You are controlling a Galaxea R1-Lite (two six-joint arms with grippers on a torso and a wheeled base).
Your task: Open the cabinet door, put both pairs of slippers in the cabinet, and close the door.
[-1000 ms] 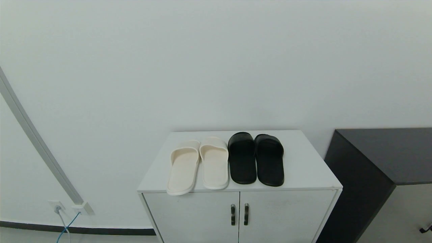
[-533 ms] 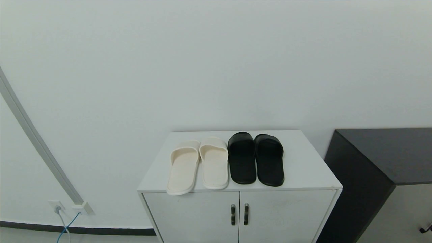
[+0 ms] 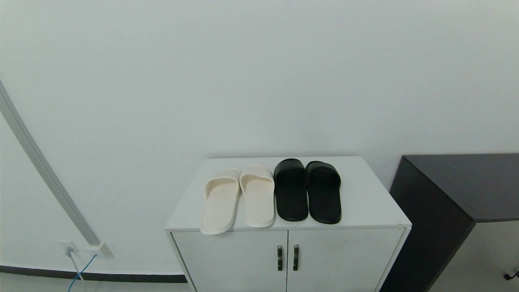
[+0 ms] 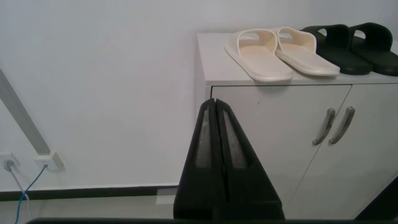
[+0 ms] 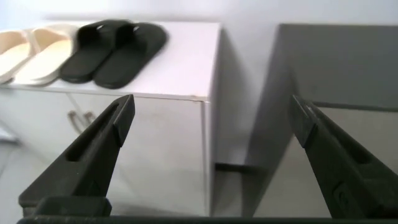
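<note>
A white cabinet (image 3: 365, 211) stands against the wall, both doors shut, with two dark handles (image 3: 287, 257) at the middle seam. On its top lie a cream pair of slippers (image 3: 239, 198) on the left and a black pair (image 3: 308, 190) on the right, side by side. My left gripper (image 4: 215, 106) is shut, its fingers pressed together, low and off the cabinet's left front corner; the cream slippers (image 4: 280, 53) and handles (image 4: 334, 124) are ahead of it. My right gripper (image 5: 211, 118) is wide open, in front of the cabinet's right edge, with the black slippers (image 5: 112, 43) beyond.
A tall black cabinet (image 3: 454, 202) stands close to the white cabinet's right side, leaving a narrow gap. On the left, a grey conduit (image 3: 40, 166) runs down the wall to sockets (image 3: 67, 246) with cables. Open floor lies left of the cabinet.
</note>
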